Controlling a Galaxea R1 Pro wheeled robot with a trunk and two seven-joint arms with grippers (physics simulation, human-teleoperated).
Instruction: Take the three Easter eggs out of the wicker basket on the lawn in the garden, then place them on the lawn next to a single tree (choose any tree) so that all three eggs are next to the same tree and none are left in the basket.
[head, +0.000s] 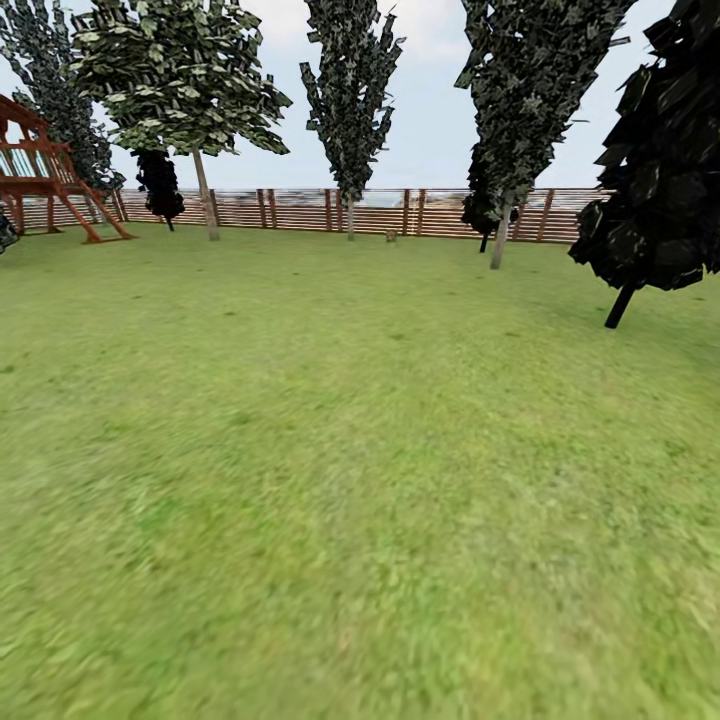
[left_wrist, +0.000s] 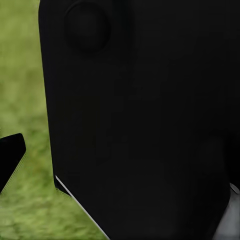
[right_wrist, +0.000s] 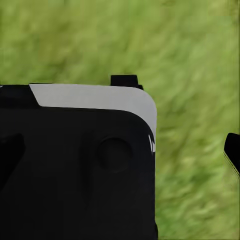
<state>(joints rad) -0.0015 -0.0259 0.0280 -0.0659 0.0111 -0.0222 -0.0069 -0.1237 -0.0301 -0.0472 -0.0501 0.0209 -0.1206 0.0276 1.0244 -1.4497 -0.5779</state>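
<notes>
The lawn (head: 360, 480) spreads wide and flat ahead of me in the head view. Three trees with pale straight trunks stand near the far fence: one at the left (head: 206, 200), one in the middle (head: 349, 215) and one at the right (head: 498, 245). The wicker basket is small and far off by the fence, just right of the middle tree; the three Easter eggs can't be made out. In the left wrist view a dark fingertip (left_wrist: 11, 156) pokes out over grass beside a large black robot part (left_wrist: 140, 120). In the right wrist view another dark fingertip (right_wrist: 233, 150) shows above grass, next to a black and white robot part (right_wrist: 80, 165).
A brown slatted fence (head: 300, 208) closes the far side of the garden. A wooden playset (head: 45, 175) stands at the far left. A dark-leaved tree with a leaning black trunk (head: 620, 305) stands at the right.
</notes>
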